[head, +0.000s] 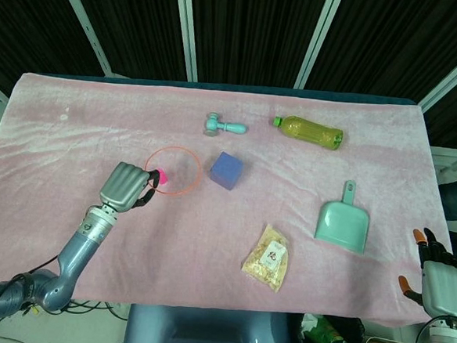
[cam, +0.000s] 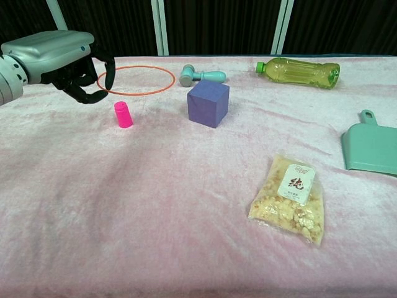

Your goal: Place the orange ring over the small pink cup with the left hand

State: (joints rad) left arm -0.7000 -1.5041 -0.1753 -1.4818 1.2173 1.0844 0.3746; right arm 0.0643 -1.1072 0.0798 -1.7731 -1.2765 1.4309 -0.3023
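Observation:
My left hand (head: 125,186) (cam: 59,59) pinches the near-left edge of the thin orange ring (head: 200,173) (cam: 174,81) and holds it level above the table. The small pink cup (cam: 123,115) stands upright on the pink cloth, below the ring's front-left part in the chest view. From the head view the pink cup (head: 160,173) shows inside the ring's outline, close to my fingers. My right hand (head: 439,273) hangs off the table's near right corner, fingers apart and holding nothing.
A purple cube (head: 226,170) (cam: 209,103) sits just right of the ring. Behind lie a teal toy hammer (head: 222,125) and a green bottle (head: 310,132). A teal dustpan (head: 344,219) and a snack bag (head: 267,257) lie to the right.

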